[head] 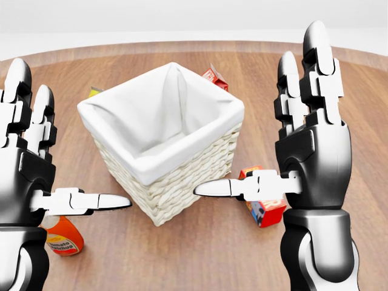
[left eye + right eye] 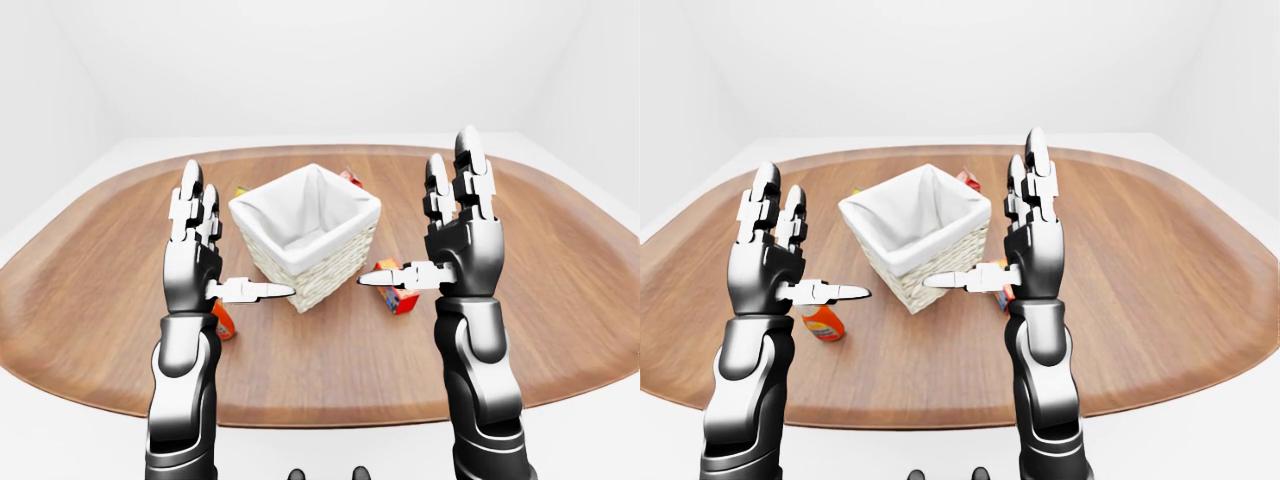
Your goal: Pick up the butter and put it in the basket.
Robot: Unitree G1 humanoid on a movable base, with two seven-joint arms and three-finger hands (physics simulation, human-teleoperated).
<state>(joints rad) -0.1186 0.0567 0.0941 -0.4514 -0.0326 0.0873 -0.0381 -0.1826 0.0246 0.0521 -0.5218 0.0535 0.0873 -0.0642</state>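
Fingers [image 1: 319, 48] on both hands stand straight up and spread, thumbs pointing inward toward each other, with nothing between them. Both the right hand [image 1: 312, 148] and the left hand [image 1: 27, 163] are released and raised above the table, palms facing one another, well apart.

Between the 2 hands in the head view sits the basket [image 1: 162, 139], a pale woven box with a white cloth liner, turned so a corner points toward the bottom of the view. Nothing can be seen inside it from here.

Just right of the basket, the butter [image 1: 265, 209] lies on the wood as a small red-orange box with a blue end panel, partly hidden behind the right thumb. It is near the basket but not touching it.

Low at the left, under the left thumb, an orange bottle [image 1: 60, 237] lies on the table. Past the basket's upper rim, a red carton [image 1: 215, 76] peeks out, and a small yellow item [image 1: 94, 91] shows at the upper left corner.

All of it rests on a rounded wooden table [image 2: 560, 250] in a plain white room.
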